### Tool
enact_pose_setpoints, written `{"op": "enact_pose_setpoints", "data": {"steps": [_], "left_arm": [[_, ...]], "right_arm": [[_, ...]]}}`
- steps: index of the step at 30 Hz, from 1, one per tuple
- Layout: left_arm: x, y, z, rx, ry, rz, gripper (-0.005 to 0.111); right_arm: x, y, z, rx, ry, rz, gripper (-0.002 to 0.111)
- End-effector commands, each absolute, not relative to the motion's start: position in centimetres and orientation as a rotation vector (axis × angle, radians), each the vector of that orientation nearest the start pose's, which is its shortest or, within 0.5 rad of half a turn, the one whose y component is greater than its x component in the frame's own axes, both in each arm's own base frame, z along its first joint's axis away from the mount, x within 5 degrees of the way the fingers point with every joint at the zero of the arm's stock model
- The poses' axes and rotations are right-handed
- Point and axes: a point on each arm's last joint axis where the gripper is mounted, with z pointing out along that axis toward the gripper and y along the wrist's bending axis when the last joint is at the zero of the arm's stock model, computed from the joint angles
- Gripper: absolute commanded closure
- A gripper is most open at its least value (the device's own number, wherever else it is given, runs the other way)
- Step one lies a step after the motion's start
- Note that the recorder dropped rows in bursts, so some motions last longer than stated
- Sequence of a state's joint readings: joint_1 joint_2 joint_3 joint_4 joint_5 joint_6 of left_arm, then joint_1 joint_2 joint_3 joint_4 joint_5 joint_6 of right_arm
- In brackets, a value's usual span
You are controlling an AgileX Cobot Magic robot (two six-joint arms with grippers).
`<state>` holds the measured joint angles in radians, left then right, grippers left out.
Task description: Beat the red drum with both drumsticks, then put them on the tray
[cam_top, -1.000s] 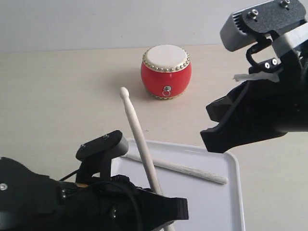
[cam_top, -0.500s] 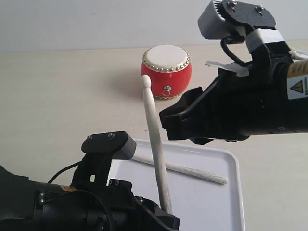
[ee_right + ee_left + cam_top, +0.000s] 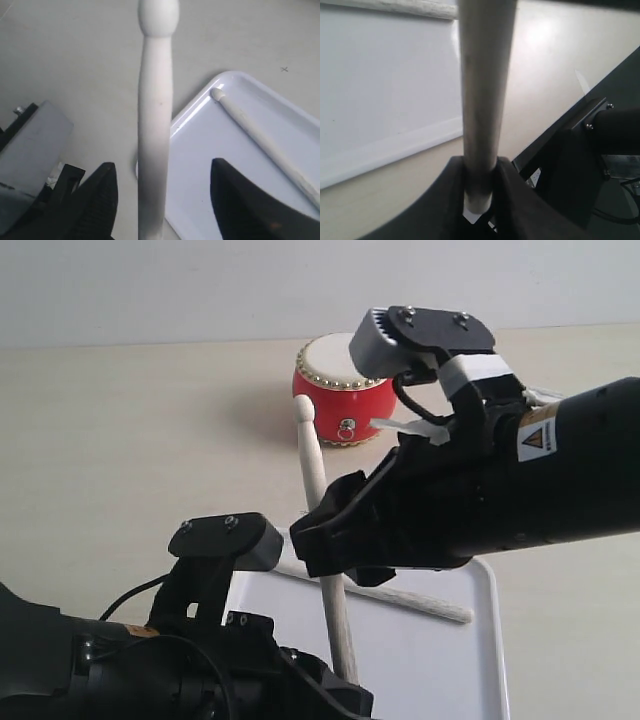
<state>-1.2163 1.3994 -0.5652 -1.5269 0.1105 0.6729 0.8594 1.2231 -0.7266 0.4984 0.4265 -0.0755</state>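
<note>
- Stick (image 3: 315, 475) upright, butt clamped in the left gripper (image 3: 479, 172), tip up towards the red drum (image 3: 335, 400); the right gripper (image 3: 162, 170) stands open, one jaw either side of the shaft (no contact I can see).
- Second stick (image 3: 420, 602) lies flat on the tray (image 3: 480, 660).
- Two sticks, one drum, one tray.

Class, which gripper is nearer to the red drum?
Right. The right gripper, open around the upright drumstick, hangs over the edge of the tray facing the red drum; the left gripper is off the tray's opposite side, clamping that stick's base.
</note>
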Motion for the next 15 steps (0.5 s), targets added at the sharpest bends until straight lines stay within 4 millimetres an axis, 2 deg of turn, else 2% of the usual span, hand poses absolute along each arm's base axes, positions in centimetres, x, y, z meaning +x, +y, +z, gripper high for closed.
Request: {"op": "enact_pose_setpoints", "data": {"steps": [1,4,8,9,13,15], "left_arm": [[8.0,-24.1,19.3,0.533,2.551,-1.044,0.107],[8.0,-24.2,19.5,0.533,2.545,-1.051,0.107],[8.3,-24.8,20.3,0.538,2.512,-1.078,0.107],[8.4,-25.0,20.6,0.547,2.497,-1.076,0.107],[8.7,-25.1,20.8,0.582,2.451,-1.038,0.107],[8.8,-25.1,20.8,0.576,2.447,-1.030,0.103]], "right_arm": [[14.4,19.7,25.5,-0.718,2.406,0.796,0.058],[14.4,19.7,25.5,-0.716,2.407,0.798,0.075],[14.5,19.7,25.5,-0.738,2.394,0.790,0.104],[14.5,19.7,25.5,-0.749,2.387,0.786,0.108],[14.5,19.7,25.5,-0.762,2.375,0.780,0.108],[14.5,19.7,25.6,-0.762,2.374,0.781,0.108]]}}
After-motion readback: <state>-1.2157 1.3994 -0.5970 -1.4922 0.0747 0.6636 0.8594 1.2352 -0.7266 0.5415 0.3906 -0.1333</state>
